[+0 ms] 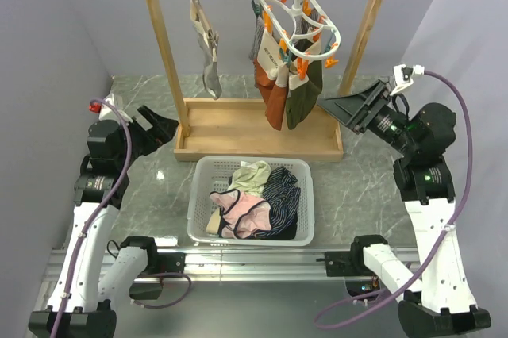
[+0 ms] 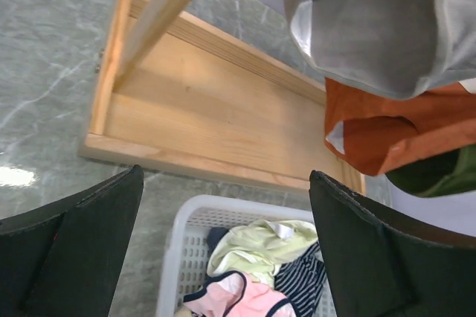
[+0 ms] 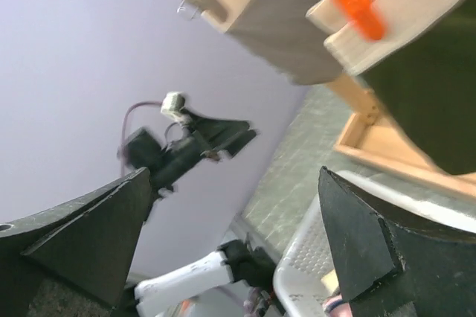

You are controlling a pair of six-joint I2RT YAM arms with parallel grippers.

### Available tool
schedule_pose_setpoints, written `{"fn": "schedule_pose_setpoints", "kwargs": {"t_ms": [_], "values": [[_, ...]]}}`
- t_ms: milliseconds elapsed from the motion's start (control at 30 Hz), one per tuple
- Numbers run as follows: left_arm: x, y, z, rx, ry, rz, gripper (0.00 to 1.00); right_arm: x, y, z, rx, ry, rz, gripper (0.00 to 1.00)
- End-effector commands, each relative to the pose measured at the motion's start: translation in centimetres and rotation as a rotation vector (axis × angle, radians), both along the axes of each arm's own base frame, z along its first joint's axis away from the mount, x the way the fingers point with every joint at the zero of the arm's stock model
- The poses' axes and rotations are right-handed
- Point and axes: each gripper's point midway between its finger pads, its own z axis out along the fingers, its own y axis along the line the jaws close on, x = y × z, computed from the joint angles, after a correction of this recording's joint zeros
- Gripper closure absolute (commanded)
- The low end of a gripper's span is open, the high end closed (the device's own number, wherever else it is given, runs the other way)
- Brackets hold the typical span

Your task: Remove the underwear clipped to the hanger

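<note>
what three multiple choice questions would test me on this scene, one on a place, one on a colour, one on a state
1. Where does the white basket stand? A) on the table, before the wooden rack B) on the rack's base C) hung from the top bar
2. What colour hangs beside the dark green underwear on the hanger? A) blue B) rust-orange C) yellow
3. How is the right hand? A) shut on a peg B) shut on cloth C) open, empty
1 A: marble shows between its rim and the rack. 2 B: the rust-orange underwear hangs next to the green. 3 C: its fingers stand wide apart.
</note>
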Motion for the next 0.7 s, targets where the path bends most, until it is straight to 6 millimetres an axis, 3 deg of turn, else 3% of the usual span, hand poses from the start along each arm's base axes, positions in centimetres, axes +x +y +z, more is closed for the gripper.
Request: {"fn": "schedule_pose_setpoints", "kwargs": {"t_ms": [0, 67, 100, 133, 200, 233, 267, 300, 333, 367, 400, 433, 467, 500, 533, 567, 600, 633, 667], "values": [[0.3, -2.2, 3.2, -0.042, -0.083, -0.12, 0.01, -1.1, 1.2, 0.5, 0.075, -0.002, 0.108, 0.0], [0.7, -3.2, 3.8, -0.046, -0.106, -0.188, 0.01, -1.5, 1.7, 0.6, 0.135, -0.028, 0.167, 0.0], [0.7, -3.8, 4.1, -0.045, -0.12, -0.228, 0.01, -1.2, 2.0, -1.1, 0.163, -0.002, 0.195, 0.0], [1.0, -4.6, 4.6, -0.05, -0.145, -0.274, 0.01, -3.0, 2.8, 0.9, 0.209, -0.117, 0.286, 0.0], [1.2, -5.7, 4.8, -0.033, -0.166, -0.315, 0.0, -3.5, 3.8, 0.6, 0.219, -0.113, 0.337, 0.0], [1.5, -6.2, 5.0, -0.022, -0.183, -0.33, 0.01, -3.2, 5.4, -1.0, 0.157, -0.067, 0.364, 0.0], [1.4, -7.3, 4.9, 0.0, -0.186, -0.369, 0.0, -4.2, 6.4, 1.1, 0.115, -0.128, 0.385, 0.0], [1.5, -7.8, 4.7, 0.012, -0.181, -0.385, 0.01, -4.5, 7.3, 1.2, 0.066, -0.143, 0.396, 0.0], [2.1, -8.1, 4.4, 0.029, -0.168, -0.375, 0.01, -5.1, 9.7, -0.7, -0.032, -0.135, 0.463, 0.0], [2.3, -8.4, 4.1, 0.038, -0.162, -0.38, 0.01, -4.7, 10.1, 1.1, -0.061, -0.174, 0.416, 0.0], [2.4, -8.9, 3.9, 0.041, -0.16, -0.39, 0.01, -4.3, 10.6, 0.8, -0.103, -0.169, 0.405, 0.0], [2.8, -9.0, 3.6, 0.041, -0.15, -0.389, 0.01, -3.3, 11.4, -1.1, -0.182, -0.135, 0.392, 0.0], [3.2, -9.0, 3.7, 0.041, -0.154, -0.375, 0.0, -2.6, 11.8, -0.3, -0.213, -0.154, 0.331, 0.0], [3.3, -9.4, 3.8, 0.042, -0.155, -0.379, 0.0, -1.8, 12.1, -0.8, -0.256, -0.147, 0.29, 0.0], [3.7, -9.9, 4.2, 0.05, -0.164, -0.379, 0.01, -0.9, 12.4, -2.8, -0.353, -0.124, 0.262, 0.0], [4.5, -9.5, 4.5, 0.075, -0.174, -0.322, 0.01, -1.5, 13.2, -2.3, -0.377, -0.149, 0.258, 0.0], [4.4, -10.9, 5.5, 0.097, -0.207, -0.347, 0.01, 0.1, 12.8, -2.7, -0.434, -0.156, 0.163, 0.0], [5.4, -11.5, 5.0, 0.124, -0.194, -0.34, 0.01, 0.5, 13.3, -3.9, -0.485, -0.136, 0.152, 0.0], [5.8, -12.0, 5.0, 0.148, -0.193, -0.328, 0.01, 0.9, 13.5, -3.6, -0.504, -0.145, 0.12, 0.0]]}}
